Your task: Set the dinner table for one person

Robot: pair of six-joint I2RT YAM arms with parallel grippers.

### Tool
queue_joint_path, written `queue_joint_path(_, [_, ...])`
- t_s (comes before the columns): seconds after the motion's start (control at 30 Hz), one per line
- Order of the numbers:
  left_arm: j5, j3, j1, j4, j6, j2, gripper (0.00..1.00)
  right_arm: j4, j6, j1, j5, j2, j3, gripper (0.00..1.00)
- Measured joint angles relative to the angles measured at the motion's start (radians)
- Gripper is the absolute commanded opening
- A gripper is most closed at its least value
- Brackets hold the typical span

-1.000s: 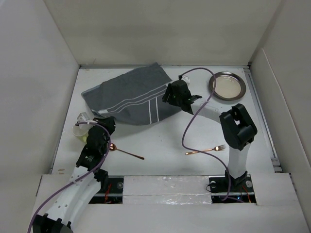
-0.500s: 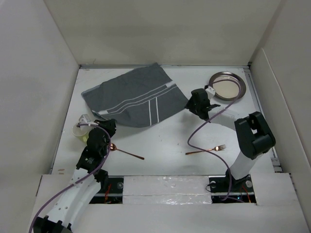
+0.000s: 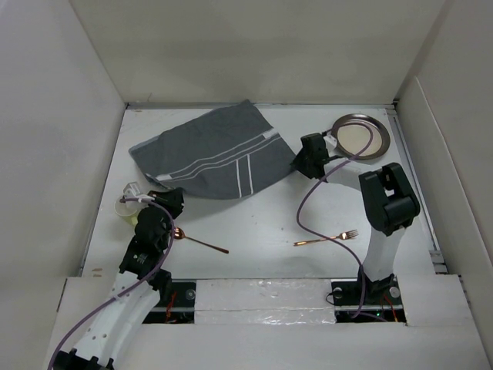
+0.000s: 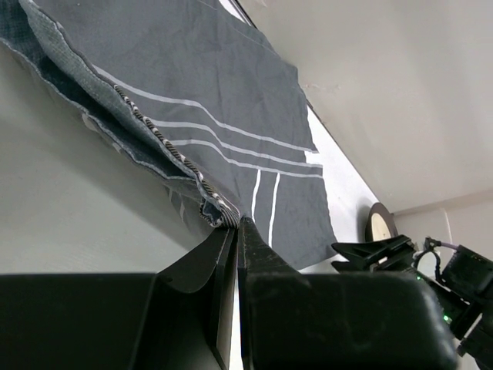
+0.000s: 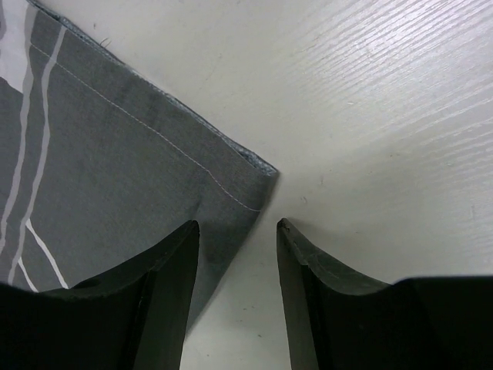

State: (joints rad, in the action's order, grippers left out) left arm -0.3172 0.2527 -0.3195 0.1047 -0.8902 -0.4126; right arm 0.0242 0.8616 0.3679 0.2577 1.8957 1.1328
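Observation:
The dark grey striped placemat (image 3: 208,158) lies at the back left of the white dinner table (image 3: 262,212). My left gripper (image 3: 166,198) is at its near left edge. In the left wrist view that gripper (image 4: 237,222) is shut, and the mat's raised hem (image 4: 216,210) ends right at its tips. My right gripper (image 3: 306,159) is open at the mat's right corner. In the right wrist view (image 5: 237,223) one finger is over the cloth (image 5: 115,154) and the other over bare table (image 5: 370,92). A metal plate (image 3: 360,136), a copper fork (image 3: 327,238) and a copper spoon (image 3: 199,241) lie apart.
A pale cup (image 3: 125,206) stands just left of my left gripper. White upright panels wall in the table on the left, back and right. The right arm's purple cable loops over the table between the plate and the fork.
My right gripper left the mat's right part, swung right, then came back to its corner. The mat's right corner now reaches further right. The left arm has barely moved.

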Motion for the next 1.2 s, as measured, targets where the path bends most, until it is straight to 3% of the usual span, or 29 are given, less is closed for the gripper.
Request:
queue_joint_path(0.13, [0.004, 0.0, 0.0, 0.01, 0.0, -0.005, 0.0, -0.008, 0.046, -0.001, -0.018, 0.017, 0.006, 0.39])
queue_joint_path(0.33, [0.008, -0.011, 0.0, 0.026, 0.0, -0.016, 0.0, -0.025, 0.138, -0.007, -0.03, 0.028, 0.004, 0.32])
queue_joint_path(0.47, [0.007, -0.011, 0.0, 0.026, 0.001, -0.015, 0.0, -0.035, 0.181, -0.006, -0.03, 0.035, 0.004, 0.18])
queue_joint_path(0.57, [0.006, -0.011, 0.0, 0.026, 0.002, -0.014, 0.0, -0.049, 0.202, -0.006, -0.03, 0.039, -0.001, 0.0])
queue_joint_path(0.77, [-0.009, -0.008, 0.0, 0.048, -0.002, -0.035, 0.0, -0.157, 0.181, -0.006, -0.027, 0.006, -0.078, 0.0])
queue_joint_path(0.9, [-0.021, 0.054, 0.0, 0.072, -0.006, -0.128, 0.0, -0.156, 0.085, -0.003, -0.008, -0.169, -0.133, 0.0])
queue_joint_path(1.03, [0.006, 0.24, 0.001, 0.077, -0.007, -0.229, 0.0, -0.105, -0.062, 0.011, 0.042, -0.494, -0.113, 0.0])
queue_joint_path(1.2, [0.045, 0.475, 0.001, 0.087, 0.017, -0.238, 0.0, -0.026, -0.191, 0.017, 0.091, -0.883, -0.031, 0.0])
